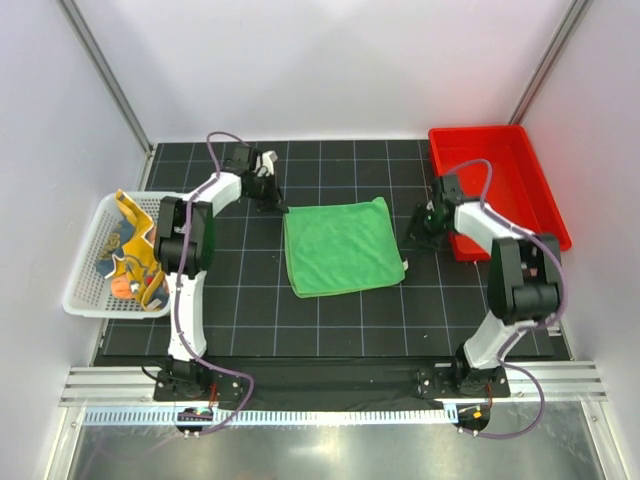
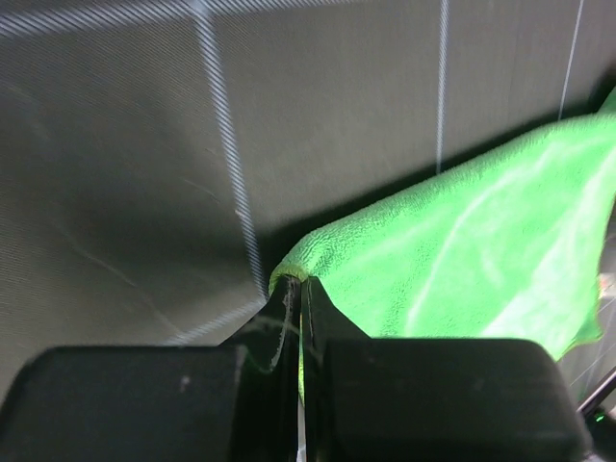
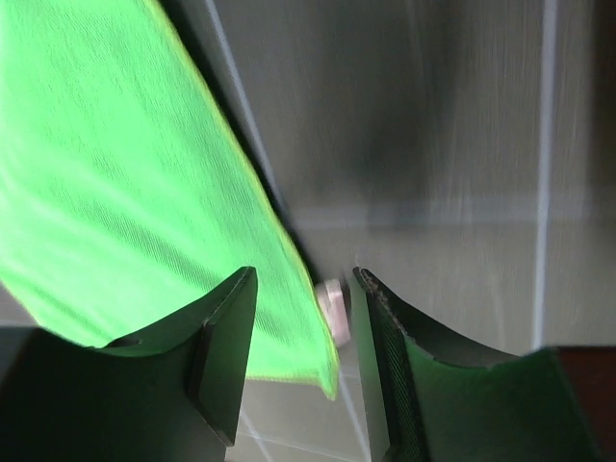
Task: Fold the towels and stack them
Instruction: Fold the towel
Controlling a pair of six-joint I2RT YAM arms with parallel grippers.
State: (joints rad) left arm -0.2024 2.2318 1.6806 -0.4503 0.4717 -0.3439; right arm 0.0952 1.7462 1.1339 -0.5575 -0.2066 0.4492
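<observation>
The green towel [image 1: 340, 247] lies spread flat on the black gridded mat. My left gripper [image 1: 275, 203] is at the towel's far left corner. In the left wrist view its jaws [image 2: 300, 281] are shut on that corner of the green towel [image 2: 462, 241], and the cloth bunches over the tips. My right gripper [image 1: 412, 238] stands at the towel's right edge near the front corner. In the right wrist view it [image 3: 303, 275] is open astride the green edge [image 3: 125, 173], with a small white label [image 3: 332, 308] between the fingers. A yellow-orange towel [image 1: 137, 250] lies crumpled in the basket.
A white mesh basket [image 1: 85, 290] sits at the mat's left edge, holding the crumpled cloths. A red bin [image 1: 520, 170] stands at the back right, just behind my right arm. White walls enclose the mat on three sides.
</observation>
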